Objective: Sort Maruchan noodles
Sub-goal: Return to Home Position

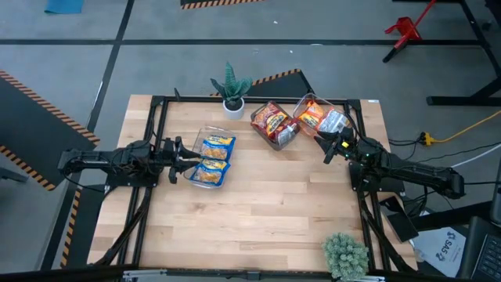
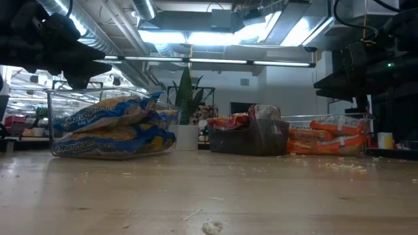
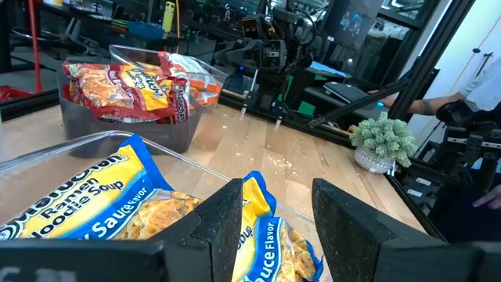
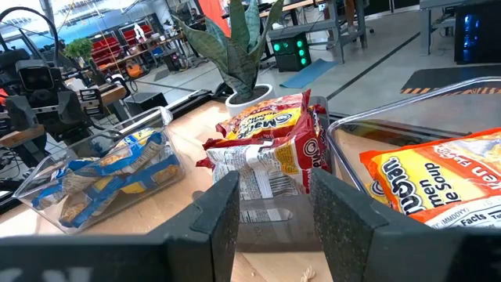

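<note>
Sorting: every packet in view is held by a container, and none is seen loose on the pale wooden desk (image 1: pixel 258 219), so the sort is judged complete.
Blue-yellow glossy ramen packets (image 1: pixel 213 159): stacked flat in the clear plastic bin on the left (image 1: pixel 205 131), kept apart from the rest by colour.
Red glossy ramen packets (image 1: pixel 270 120): piled in the dark grey square bin (image 2: pixel 251 140) at the middle of the far side, heaped above its rim.
Orange glossy ramen packets (image 1: pixel 313 116): laid in the clear plastic bin on the right (image 4: pixel 407 100), just beside the grey one.
Left jaws: apart and empty, held just beside the blue-yellow bin on the dark left arm (image 1: pixel 117 163), which reaches in from the left side.
Right jaws: apart and empty, held near the orange bin on the dark right arm (image 1: pixel 407 174).
Posture: nothing is carried, which is judged to suit a retreat to rest.
Risk: the heaped red pile could be brushed if an arm were swung across it.
</note>
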